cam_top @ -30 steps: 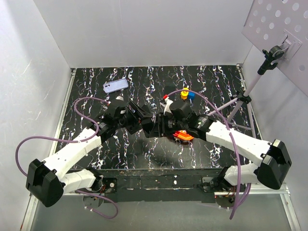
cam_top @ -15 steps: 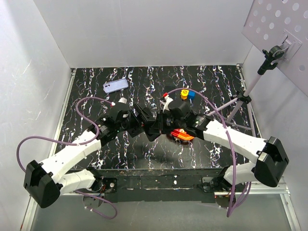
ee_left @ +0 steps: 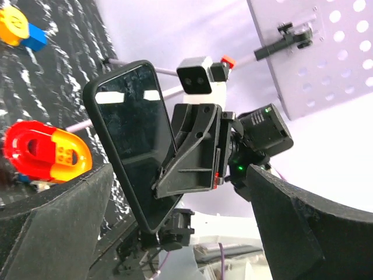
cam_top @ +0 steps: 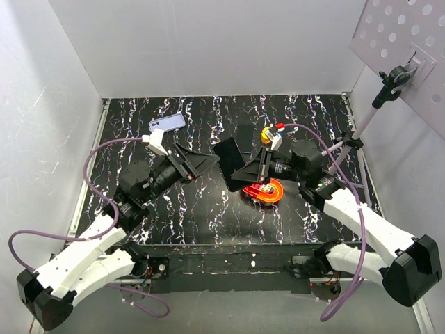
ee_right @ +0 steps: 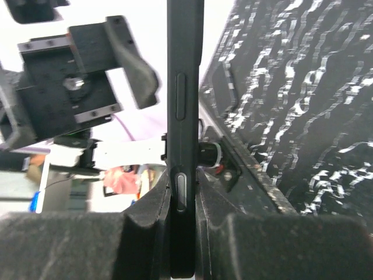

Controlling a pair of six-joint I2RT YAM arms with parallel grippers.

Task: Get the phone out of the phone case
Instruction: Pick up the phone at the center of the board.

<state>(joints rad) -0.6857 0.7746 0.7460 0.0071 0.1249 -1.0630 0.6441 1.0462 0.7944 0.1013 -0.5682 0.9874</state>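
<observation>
The phone in its black case is held up off the table, tilted, screen toward the left arm. My right gripper is shut on its lower part. In the right wrist view the phone stands edge-on, clamped between the two pads. In the left wrist view its dark screen faces the camera with the case rim around it. My left gripper is wide open and empty, just left of the phone and apart from it; its fingers frame that view.
A lavender phone case lies at the back left. A red and orange toy sits under the right gripper, a yellow and blue toy behind it. A dark flat rectangle lies nearby. A stand rises at the right.
The two grippers were together on the phone at the centre. The left gripper has let go, opened and risen. The right arm has drawn back right, keeping the phone.
</observation>
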